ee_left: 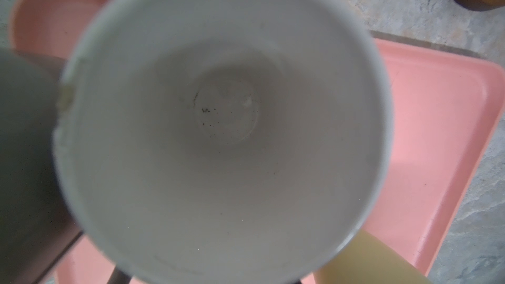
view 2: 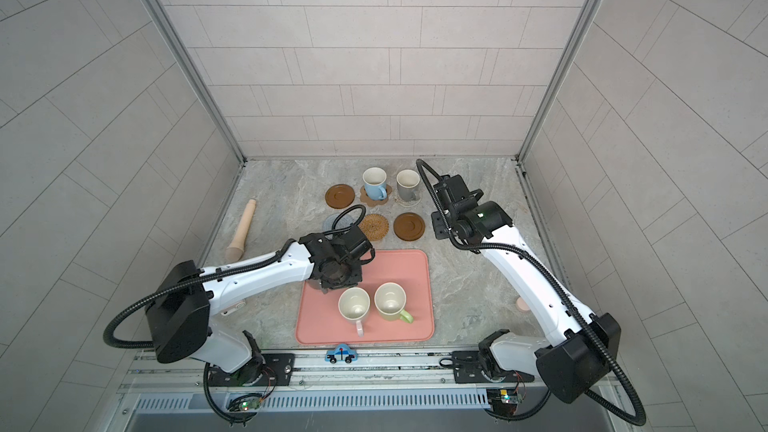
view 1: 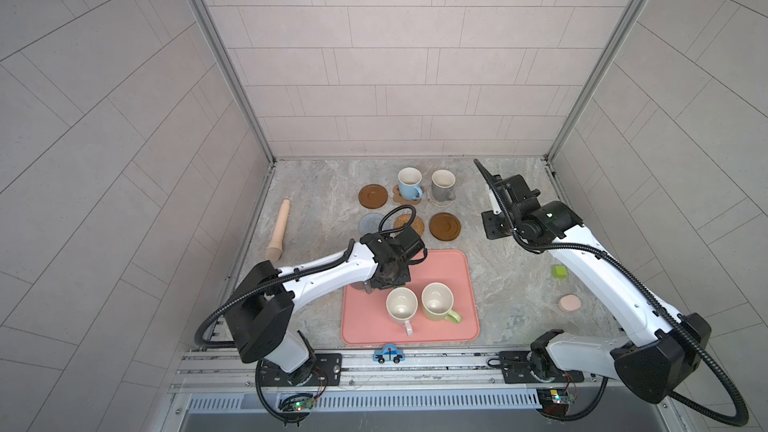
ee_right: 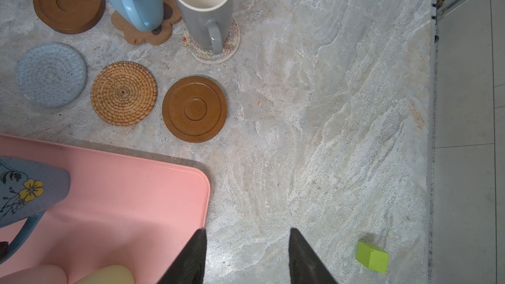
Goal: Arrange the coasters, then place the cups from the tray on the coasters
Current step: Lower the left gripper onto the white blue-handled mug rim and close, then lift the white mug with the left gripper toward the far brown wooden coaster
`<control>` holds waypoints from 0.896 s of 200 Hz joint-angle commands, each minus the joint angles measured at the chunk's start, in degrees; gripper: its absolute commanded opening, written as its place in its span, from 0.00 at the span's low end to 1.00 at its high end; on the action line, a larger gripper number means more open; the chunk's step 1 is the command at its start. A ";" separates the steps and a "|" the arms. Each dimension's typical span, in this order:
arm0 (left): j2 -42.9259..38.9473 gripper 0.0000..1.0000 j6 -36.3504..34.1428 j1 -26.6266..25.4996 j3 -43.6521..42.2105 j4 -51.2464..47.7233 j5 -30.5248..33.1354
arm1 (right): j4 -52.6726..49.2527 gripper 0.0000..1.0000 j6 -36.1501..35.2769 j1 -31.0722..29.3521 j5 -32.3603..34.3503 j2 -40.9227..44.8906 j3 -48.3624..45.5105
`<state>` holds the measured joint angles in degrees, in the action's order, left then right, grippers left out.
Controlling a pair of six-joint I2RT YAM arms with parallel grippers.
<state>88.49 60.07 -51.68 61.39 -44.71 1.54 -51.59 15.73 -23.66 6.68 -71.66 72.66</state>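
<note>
target: blue floral mug (ee_right: 27,189), upright at the far left corner of the tray (view 1: 457,268), directly beneath the left jaws. probably the same white interior filling the left wrist view.

handling: treat as rigid glazed ceramic, likely fairly heavy, slick and prone to chipping on impact. take hold across the rim wall, one finger inside and one outside, or at the handle. keep level when lifting.

left jaws: hidden under the wrist in both top views, out of focus in the left wrist view. cannot tell whether clamped on the rim or clear of it.

right jaws: parted, empty, above bare bench (ee_right: 328,105) beside the tray's far right corner, touching nothing.

also on tray: pink mug (view 1: 401,305) and yellow-green mug (view 1: 437,302), side by side.

seated: light blue mug (view 1: 409,182) on paw-print coaster (ee_right: 142,36), grey mug (view 1: 443,184) on cream woven coaster (ee_right: 232,47).

unoccupied: dark brown discs (view 1: 372,196) (view 1: 445,226), grey-blue woven coaster (ee_right: 51,74), rattan coaster (ee_right: 123,96).
</note>
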 commanded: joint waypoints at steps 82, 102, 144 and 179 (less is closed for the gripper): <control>-1.25 0.16 -0.49 -0.24 -1.55 -0.17 2.59 | -0.57 0.51 1.26 0.22 1.29 1.78 -0.07; -1.79 0.14 -0.36 -0.26 -1.80 0.27 2.92 | -0.62 0.51 1.25 0.22 1.41 1.91 -0.15; -2.96 0.11 -0.31 -0.26 -1.93 0.59 3.95 | -0.58 0.51 1.52 0.22 1.30 1.96 -0.32; -3.66 0.11 -0.48 -0.27 -1.57 0.42 4.67 | -0.61 0.51 1.52 0.25 1.44 2.14 -0.21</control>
<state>87.18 59.53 -51.68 59.86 -44.25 3.29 -51.64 16.60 -23.66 6.94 -70.89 72.66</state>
